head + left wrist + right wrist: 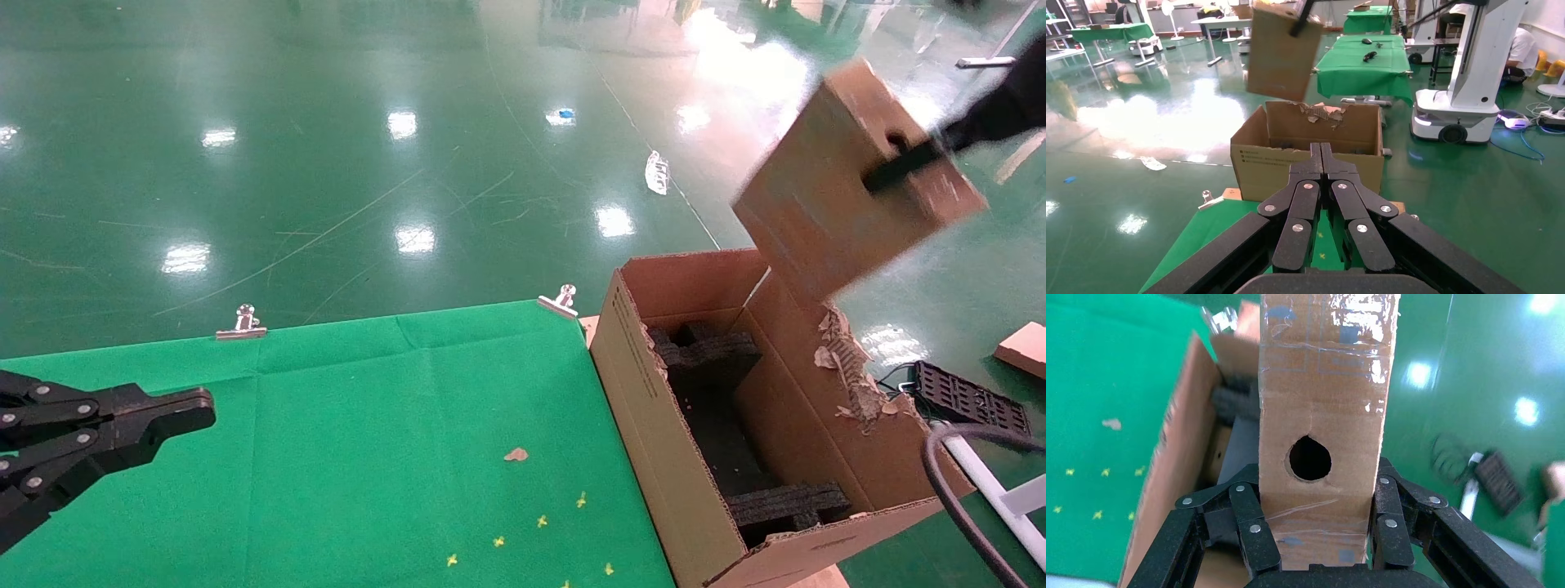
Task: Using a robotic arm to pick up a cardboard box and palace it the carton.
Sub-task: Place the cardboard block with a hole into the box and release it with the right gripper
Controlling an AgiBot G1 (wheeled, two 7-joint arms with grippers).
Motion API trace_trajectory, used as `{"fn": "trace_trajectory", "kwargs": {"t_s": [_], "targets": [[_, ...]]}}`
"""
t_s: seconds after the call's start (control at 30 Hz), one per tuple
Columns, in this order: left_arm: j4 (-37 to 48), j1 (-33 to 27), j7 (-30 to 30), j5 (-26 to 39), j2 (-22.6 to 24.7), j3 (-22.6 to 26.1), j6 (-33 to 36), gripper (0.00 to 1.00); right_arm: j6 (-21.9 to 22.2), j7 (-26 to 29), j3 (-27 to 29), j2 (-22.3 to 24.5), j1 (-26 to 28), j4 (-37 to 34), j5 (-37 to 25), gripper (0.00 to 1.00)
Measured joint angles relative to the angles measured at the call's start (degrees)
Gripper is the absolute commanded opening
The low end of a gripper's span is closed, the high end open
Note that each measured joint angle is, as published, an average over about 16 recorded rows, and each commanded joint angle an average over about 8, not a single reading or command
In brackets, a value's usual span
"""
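My right gripper (895,173) is shut on the cardboard box (817,204), a slim brown box with a round hole in its narrow edge. It holds the box tilted in the air above the far right side of the carton (645,408). In the right wrist view the fingers (1251,520) clamp both broad faces of the box (1321,386), with the carton (1168,459) below. The carton is open, with black foam (784,502) inside and a torn flap. My left gripper (196,408) is shut and empty over the table's left. In the left wrist view (1320,150) it faces the carton (1291,159) and the box (1281,55).
The green-clothed table (368,425) stands left of the carton, with two metal clips (241,322) on its far edge and a small scrap (515,454). On the floor at right lie a black crate (968,396), a tan piece (1021,347) and a cable (956,506).
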Motion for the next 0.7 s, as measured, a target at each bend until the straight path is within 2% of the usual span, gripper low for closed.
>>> {"fn": "trace_trajectory", "kwargs": {"t_s": [0.07,0.1,0.37,0.7], "targets": [[0.0,0.0,0.0,0.0,0.0,0.01,0.0,0.95,0.21,1.01,-0.25,2.0,-0.79,0.38,-0.03,0.0],[0.0,0.0,0.01,-0.01,0.0,0.01,0.0,1.0,0.38,1.52,-0.33,2.96,-1.27,0.61,0.01,0.0],[0.0,-0.01,0.02,-0.03,-0.02,0.04,-0.02,1.0,3.35,5.49,-0.3,9.04,-6.61,2.76,1.58,0.0],[0.0,-0.02,0.04,-0.05,-0.03,0.07,-0.03,1.0,7.94,8.76,-0.72,12.43,-13.32,4.64,2.42,0.0]]}}
